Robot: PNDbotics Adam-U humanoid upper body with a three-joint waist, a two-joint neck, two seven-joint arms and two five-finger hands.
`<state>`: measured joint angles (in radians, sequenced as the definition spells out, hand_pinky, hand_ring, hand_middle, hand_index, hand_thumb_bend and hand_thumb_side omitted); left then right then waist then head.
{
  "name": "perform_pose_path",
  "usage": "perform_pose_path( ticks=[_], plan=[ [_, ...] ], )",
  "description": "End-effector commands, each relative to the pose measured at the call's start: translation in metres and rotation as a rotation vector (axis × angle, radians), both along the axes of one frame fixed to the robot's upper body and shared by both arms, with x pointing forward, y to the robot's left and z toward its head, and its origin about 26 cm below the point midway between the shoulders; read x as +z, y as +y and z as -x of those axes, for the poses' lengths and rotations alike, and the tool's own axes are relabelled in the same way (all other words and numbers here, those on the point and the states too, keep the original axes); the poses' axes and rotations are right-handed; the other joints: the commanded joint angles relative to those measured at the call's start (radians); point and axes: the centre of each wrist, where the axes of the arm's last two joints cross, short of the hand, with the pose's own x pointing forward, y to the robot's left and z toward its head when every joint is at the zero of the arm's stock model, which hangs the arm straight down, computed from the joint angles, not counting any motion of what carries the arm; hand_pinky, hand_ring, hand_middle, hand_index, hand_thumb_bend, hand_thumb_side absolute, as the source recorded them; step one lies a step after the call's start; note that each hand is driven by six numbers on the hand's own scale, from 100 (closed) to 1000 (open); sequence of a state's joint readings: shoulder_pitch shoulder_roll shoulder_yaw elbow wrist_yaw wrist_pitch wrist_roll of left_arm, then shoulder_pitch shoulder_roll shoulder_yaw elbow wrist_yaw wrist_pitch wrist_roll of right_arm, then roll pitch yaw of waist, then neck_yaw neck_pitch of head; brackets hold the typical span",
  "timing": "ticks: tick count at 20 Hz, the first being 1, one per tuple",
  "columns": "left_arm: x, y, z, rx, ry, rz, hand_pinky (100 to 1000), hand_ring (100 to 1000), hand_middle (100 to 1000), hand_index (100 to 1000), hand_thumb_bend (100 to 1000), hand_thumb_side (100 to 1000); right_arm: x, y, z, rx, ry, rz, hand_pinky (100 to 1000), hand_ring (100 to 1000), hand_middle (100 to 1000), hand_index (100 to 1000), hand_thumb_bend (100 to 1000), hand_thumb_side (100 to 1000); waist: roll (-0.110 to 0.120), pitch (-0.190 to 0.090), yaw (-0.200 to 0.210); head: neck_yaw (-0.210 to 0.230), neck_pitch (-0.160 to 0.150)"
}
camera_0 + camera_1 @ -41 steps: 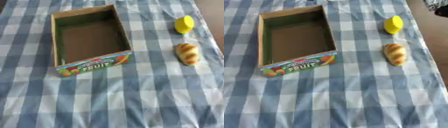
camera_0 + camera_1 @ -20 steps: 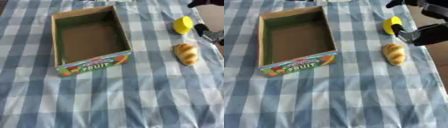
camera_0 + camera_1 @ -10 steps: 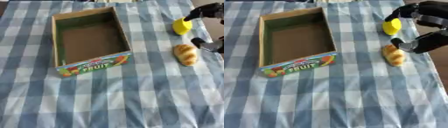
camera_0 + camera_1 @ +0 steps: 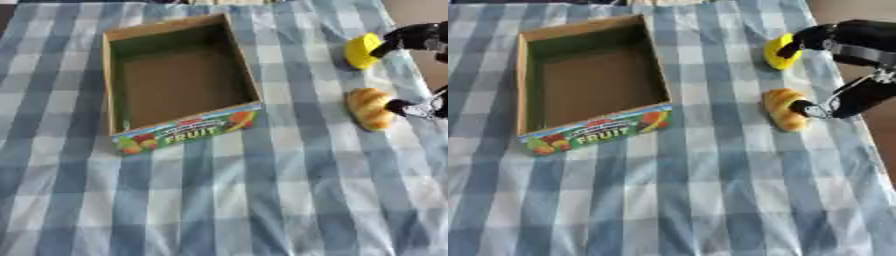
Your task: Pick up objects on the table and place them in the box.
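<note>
An open cardboard box (image 4: 523, 90) with a "FRUIT" label on its front wall lies empty at the left of the checked cloth. A short yellow cylinder sits at the upper right, and a golden bread roll (image 4: 781, 108) lies just below it. My right hand (image 4: 866, 47) comes in from the right edge, open and spread. An upper fingertip (image 4: 805, 37) hovers above the yellow cylinder's right side. The thumb tip (image 4: 804, 108) hovers above the roll's right side. Neither object is held. My left hand is out of sight.
A blue and white checked cloth (image 4: 262, 200) covers the table. The table's right edge (image 4: 868, 135) runs close beside the roll, with brown floor beyond it.
My right hand came in from the right edge and has moved left and down, so its thumb is now above the roll. Box, cylinder and roll have stayed put.
</note>
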<state>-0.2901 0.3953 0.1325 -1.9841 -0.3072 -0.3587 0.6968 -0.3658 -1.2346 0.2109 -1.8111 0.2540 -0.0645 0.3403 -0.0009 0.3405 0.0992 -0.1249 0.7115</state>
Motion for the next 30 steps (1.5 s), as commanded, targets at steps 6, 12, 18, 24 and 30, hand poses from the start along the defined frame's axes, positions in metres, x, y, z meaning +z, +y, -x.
perform_pose_path(
  ticks=[6, 12, 18, 24, 30],
  plan=[
    [0.006, -0.002, 0.002, -0.014, -0.014, -0.014, 786, 799, 783, 927, 290, 398, -0.001, -0.011, -0.01, -0.058, 0.022, 0.016, 874, 1000, 827, 907, 438, 263, 0.001, -0.017, 0.004, -0.004, -0.001],
    [0.005, -0.003, 0.002, -0.019, -0.013, -0.011, 786, 799, 783, 927, 287, 401, -0.014, -0.021, -0.02, -0.103, 0.063, 0.026, 874, 1000, 829, 907, 444, 276, 0.005, -0.013, 0.008, -0.005, -0.003],
    [0.005, -0.004, 0.002, -0.026, -0.013, -0.008, 786, 800, 784, 928, 285, 403, -0.026, -0.031, -0.028, -0.14, 0.081, 0.022, 871, 1000, 825, 904, 444, 277, 0.009, -0.009, 0.009, -0.007, -0.006],
    [0.004, -0.006, 0.001, -0.031, -0.007, -0.002, 786, 800, 784, 928, 277, 410, -0.034, -0.041, -0.035, -0.178, 0.079, 0.015, 870, 1000, 823, 900, 436, 264, 0.013, -0.004, 0.013, -0.013, -0.011],
    [0.003, -0.007, 0.001, -0.04, -0.004, 0.002, 785, 800, 784, 928, 272, 415, -0.041, -0.043, -0.04, -0.179, 0.092, 0.015, 868, 997, 813, 890, 426, 266, 0.018, 0.003, 0.015, -0.017, -0.017]
  ],
)
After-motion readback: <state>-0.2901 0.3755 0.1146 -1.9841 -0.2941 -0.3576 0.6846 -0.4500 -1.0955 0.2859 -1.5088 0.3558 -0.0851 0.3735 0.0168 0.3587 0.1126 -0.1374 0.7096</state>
